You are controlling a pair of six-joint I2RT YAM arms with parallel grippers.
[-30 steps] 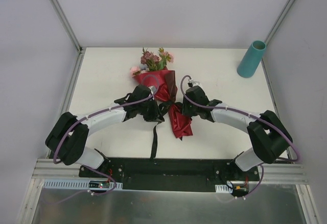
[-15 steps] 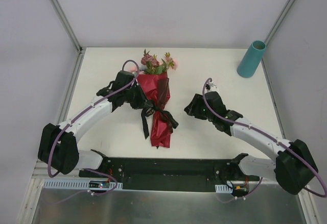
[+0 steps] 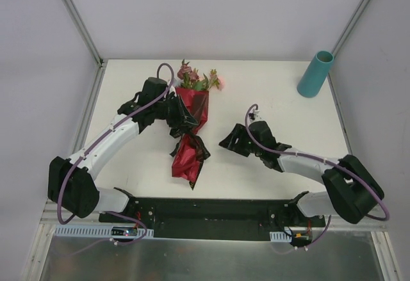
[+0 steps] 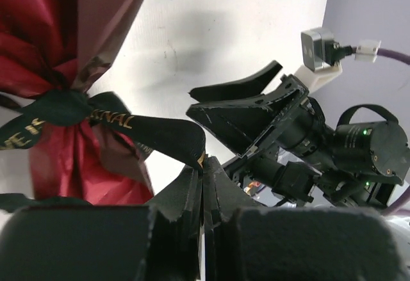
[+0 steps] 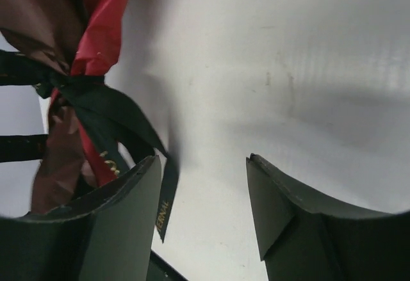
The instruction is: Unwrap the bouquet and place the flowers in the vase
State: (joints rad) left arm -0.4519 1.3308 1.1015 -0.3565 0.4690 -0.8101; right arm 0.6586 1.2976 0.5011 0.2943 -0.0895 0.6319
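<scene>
ITEM 1: bouquet [image 3: 192,113]. It sits left of the middle of the white table [image 3: 275,102], with the blooms toward the far edge and the gathered foot toward the near edge. Whether all of it rests on the surface cannot be told

ITEM 2: flowers [image 3: 200,80]. Pink and mauve heads with green leaves stand out of the open top of the wrap, the stems hidden inside the paper

ITEM 3: maroon paper wrap [image 4: 38,44]. Glossy and creased, it is cinched at the waist and flares above and below the tie

ITEM 4: black ribbon [image 4: 150,130]. It carries gold lettering and is knotted round the waist of the wrap, with loose tails spreading from the knot

ITEM 5: left gripper [image 4: 202,167]. It is at the bouquet's left side, level with the knot. The fingers are pressed together, pinching the tip of one ribbon tail

ITEM 6: right gripper [image 5: 202,194]. It is to the right of the bouquet, clear of the paper. The jaws are spread wide with only bare table between them. One ribbon tail hangs just beside the finger [image 5: 122,214] on the left of the wrist view

ITEM 7: vase [image 3: 314,74]. A teal cylinder, upright near the far right corner with its mouth open, well apart from the bouquet and both grippers
</scene>
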